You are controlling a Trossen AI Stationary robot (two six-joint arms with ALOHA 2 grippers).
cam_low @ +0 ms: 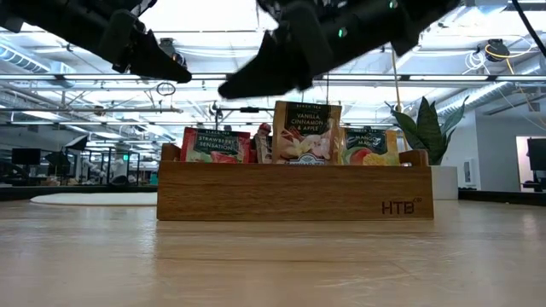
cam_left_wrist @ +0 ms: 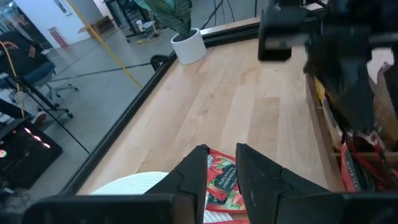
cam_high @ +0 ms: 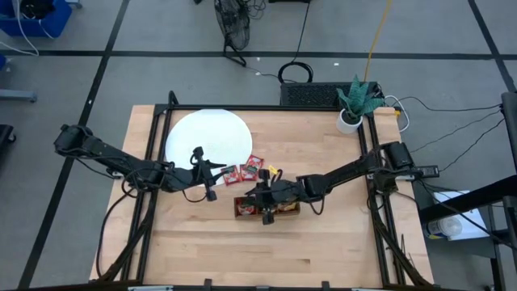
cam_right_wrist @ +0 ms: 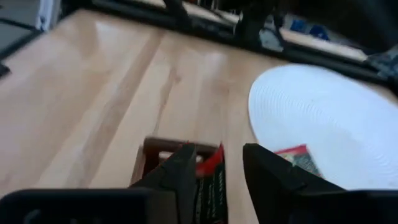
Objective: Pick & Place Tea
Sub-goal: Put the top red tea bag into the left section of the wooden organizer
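1. Left gripper point(cam_high: 212, 179), at 9 o'clock of the wooden tray point(cam_high: 266, 208), hangs with jaws narrowly parted above red sachets point(cam_high: 242, 170) beside the white disc point(cam_high: 207, 136).
2. Right gripper point(cam_high: 265, 204) hovers over the tray's sachets point(cam_low: 305, 133), jaws apart, apparently gripping nothing.

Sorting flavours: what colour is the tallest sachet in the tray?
Orange-yellow sachet, standing in the wooden tray; clearest in the low view.

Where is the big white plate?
In the high view the white plate lies at the table's far left, behind the left gripper, with red tea sachets by its near-right edge.
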